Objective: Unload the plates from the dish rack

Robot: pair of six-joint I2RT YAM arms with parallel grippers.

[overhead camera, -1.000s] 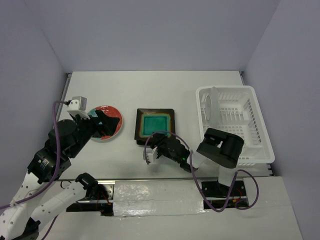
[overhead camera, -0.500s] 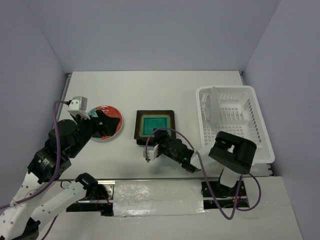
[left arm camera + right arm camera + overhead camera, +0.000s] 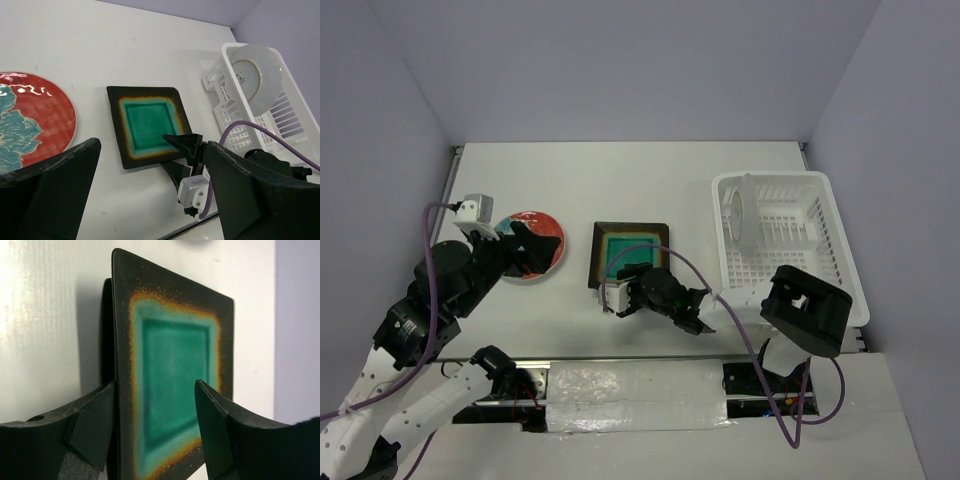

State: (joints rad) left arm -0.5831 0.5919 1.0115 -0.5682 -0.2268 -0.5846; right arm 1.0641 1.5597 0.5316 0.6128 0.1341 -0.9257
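White tabletop (image 3: 620,180), near edge: teal plate (image 3: 632,250) lies flat, right gripper (image 3: 154,387) spread loose around its rim, so I'd call it unloaded; left gripper (image 3: 152,144) gapes wide, empty.

Teal square plate (image 3: 632,245): glazed ceramic look, smooth glossy centre, speckled orange band, duller black rim. Round red plate (image 3: 532,246): glossy glaze with bright highlights. Plate in the rack (image 3: 258,74): pale, smooth, slight sheen. Dish rack (image 3: 775,178): white moulded plastic. Desk (image 3: 620,180): matt white, faintly ribbed up close. Right gripper (image 3: 154,400) fingers (image 3: 95,425): matt black plastic. Cable (image 3: 204,207): smooth purple sheath.
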